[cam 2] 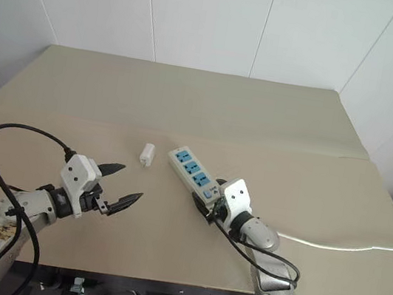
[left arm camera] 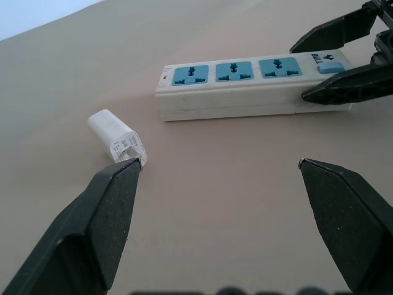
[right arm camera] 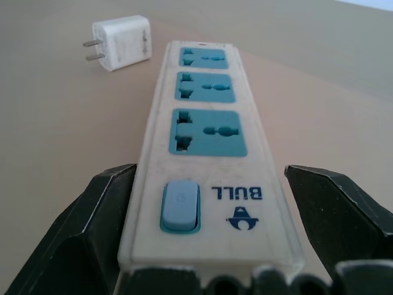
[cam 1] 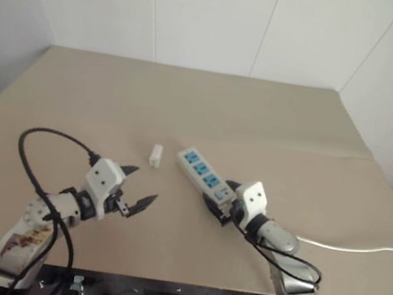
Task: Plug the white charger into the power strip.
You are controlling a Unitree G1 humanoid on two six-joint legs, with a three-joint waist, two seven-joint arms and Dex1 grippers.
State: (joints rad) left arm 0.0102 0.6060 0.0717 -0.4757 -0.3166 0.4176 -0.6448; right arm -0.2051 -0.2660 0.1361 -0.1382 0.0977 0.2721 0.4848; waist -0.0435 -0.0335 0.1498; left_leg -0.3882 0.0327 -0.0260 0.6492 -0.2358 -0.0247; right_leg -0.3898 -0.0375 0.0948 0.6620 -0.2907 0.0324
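The white charger (cam 1: 155, 155) lies on the table (cam 1: 275, 122) just beside the power strip's (cam 1: 204, 173) far end, prongs bare. The right gripper (right arm camera: 209, 203) straddles the strip's switch end — fingers apart, touch unclear. The left gripper (cam 1: 138, 187) hangs spread near the charger.
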